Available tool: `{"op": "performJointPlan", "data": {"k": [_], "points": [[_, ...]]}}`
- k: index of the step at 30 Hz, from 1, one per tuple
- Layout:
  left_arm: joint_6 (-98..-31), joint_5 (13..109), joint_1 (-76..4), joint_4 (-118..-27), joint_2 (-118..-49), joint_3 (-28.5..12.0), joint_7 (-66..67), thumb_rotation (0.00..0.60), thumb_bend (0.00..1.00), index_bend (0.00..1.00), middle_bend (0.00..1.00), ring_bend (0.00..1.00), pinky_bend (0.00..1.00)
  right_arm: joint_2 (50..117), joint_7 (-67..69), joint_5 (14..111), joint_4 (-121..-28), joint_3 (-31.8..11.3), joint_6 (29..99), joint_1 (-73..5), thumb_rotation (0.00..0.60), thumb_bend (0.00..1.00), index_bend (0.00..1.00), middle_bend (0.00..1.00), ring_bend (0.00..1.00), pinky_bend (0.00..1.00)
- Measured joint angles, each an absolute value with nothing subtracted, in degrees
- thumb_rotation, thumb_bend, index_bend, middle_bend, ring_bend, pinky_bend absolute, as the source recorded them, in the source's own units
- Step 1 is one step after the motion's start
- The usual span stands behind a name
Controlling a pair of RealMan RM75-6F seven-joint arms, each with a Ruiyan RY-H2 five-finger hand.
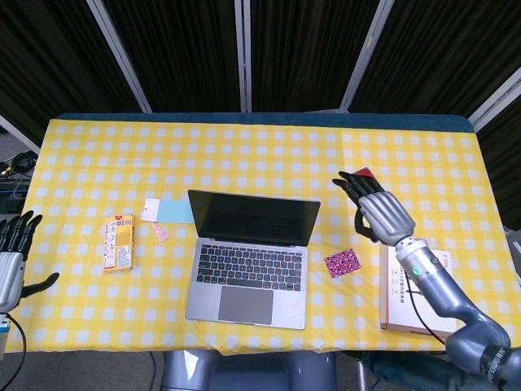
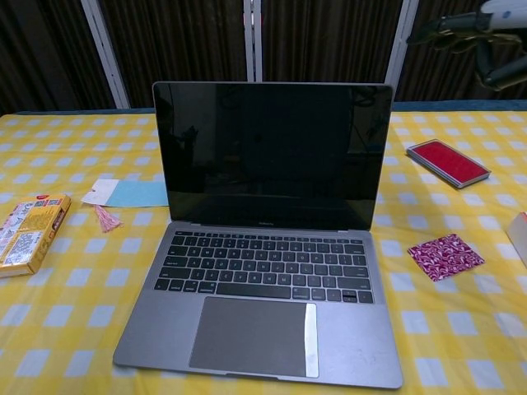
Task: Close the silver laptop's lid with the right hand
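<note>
The silver laptop stands open in the middle of the yellow checked table, its dark screen upright and facing me. My right hand hovers in the air to the right of the lid, above the table, with its fingers spread and nothing in it. It does not touch the laptop. My left hand hangs off the table's left edge, fingers apart and empty.
A red case lies partly behind the right hand. A pink patterned square and a white box lie to the laptop's right. An orange packet and a blue card lie to its left.
</note>
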State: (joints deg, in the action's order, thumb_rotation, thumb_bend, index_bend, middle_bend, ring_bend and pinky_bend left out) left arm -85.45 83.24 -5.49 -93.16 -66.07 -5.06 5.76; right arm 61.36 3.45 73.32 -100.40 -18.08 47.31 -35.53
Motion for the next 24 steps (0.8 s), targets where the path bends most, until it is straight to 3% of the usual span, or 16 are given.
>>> {"op": "performJointPlan", "data": {"k": [11, 14, 24], "points": [[-84.1, 81.8, -6.0, -92.7, -65.6, -5.4, 4.4, 0.6, 0.0, 0.0, 0.0, 0.0, 0.0, 63.8, 4.8, 59.2, -101.0, -21.4, 38.3, -44.7, 0.6, 1.0, 0.0, 0.05, 0.0, 0.01], [-84.0, 81.7, -6.0, -92.7, -65.5, -5.4, 4.2, 0.6, 0.0, 0.0, 0.0, 0.0, 0.0, 64.3, 4.6, 55.8, -101.3, -21.4, 36.8, -46.7, 0.6, 1.0, 0.02, 0.08, 0.01, 0.06], [-83.8, 81.5, -6.1, -92.5, -65.5, -5.3, 3.9, 0.6, 0.0, 0.0, 0.0, 0.0, 0.0, 67.3, 0.1, 48.4, -101.4, -18.6, 36.3, -52.4, 0.6, 1.0, 0.07, 0.26, 0.2, 0.18]]}}
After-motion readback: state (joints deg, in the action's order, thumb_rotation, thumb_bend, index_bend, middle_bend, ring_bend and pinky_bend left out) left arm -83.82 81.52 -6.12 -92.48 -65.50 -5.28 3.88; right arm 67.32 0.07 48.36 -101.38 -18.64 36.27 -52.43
